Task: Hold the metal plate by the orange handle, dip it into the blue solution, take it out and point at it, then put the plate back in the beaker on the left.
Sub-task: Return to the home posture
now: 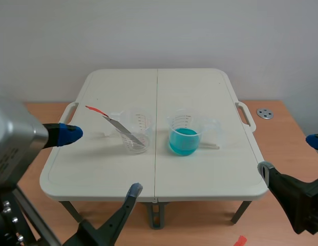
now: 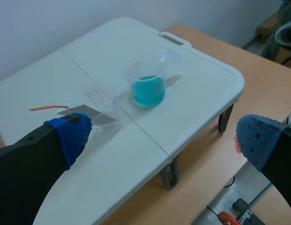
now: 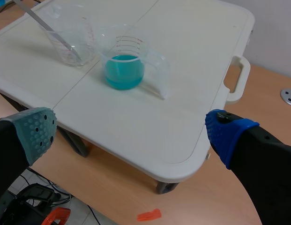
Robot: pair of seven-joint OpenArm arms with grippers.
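The metal plate (image 1: 123, 128) leaned inside the clear beaker (image 1: 136, 132). Its orange handle (image 1: 96, 109) stuck out over the rim, on the side away from the blue solution beaker (image 1: 184, 134), which stood just beside the clear beaker. Both grippers were released and held nothing. The left gripper (image 2: 164, 140) was near the clear beaker, on the handle's side, and the right gripper (image 3: 133, 136) was well apart from it. The handle looked thin. In my judgement, a grasp coming too low could tip the light clear beaker or push it against the blue one.

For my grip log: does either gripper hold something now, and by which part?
Nothing is held. The left gripper and the right gripper are both open; the metal plate leans in the clear beaker, untouched.
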